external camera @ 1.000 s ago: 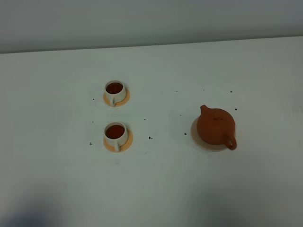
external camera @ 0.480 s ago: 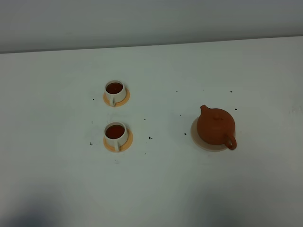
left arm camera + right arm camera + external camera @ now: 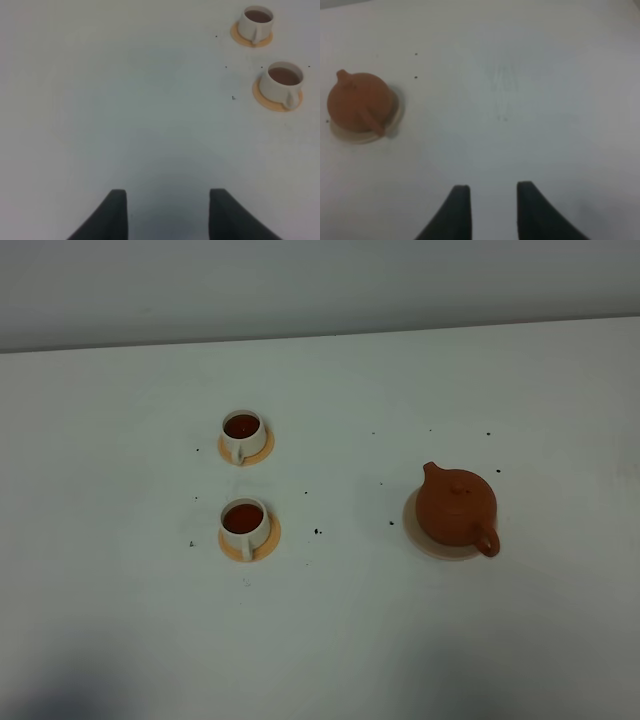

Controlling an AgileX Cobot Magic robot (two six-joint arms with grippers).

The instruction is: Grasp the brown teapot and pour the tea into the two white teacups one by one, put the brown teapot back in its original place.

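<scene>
The brown teapot (image 3: 456,507) stands upright on its pale round coaster, the original place (image 3: 411,528), at the right of the white table. Its spout points to the far left and its handle to the near right. The two white teacups (image 3: 244,436) (image 3: 244,524) sit at the left, one behind the other, both holding dark tea. No gripper shows in the exterior high view. My left gripper (image 3: 168,202) is open over bare table, well away from the teacups (image 3: 257,22) (image 3: 281,86). My right gripper (image 3: 490,197) is open and empty, far from the teapot (image 3: 357,102).
Each cup rests on a small orange disc (image 3: 237,551). Small dark specks (image 3: 317,532) are scattered on the table between the cups and the teapot. The table's far edge (image 3: 320,336) meets a grey wall.
</scene>
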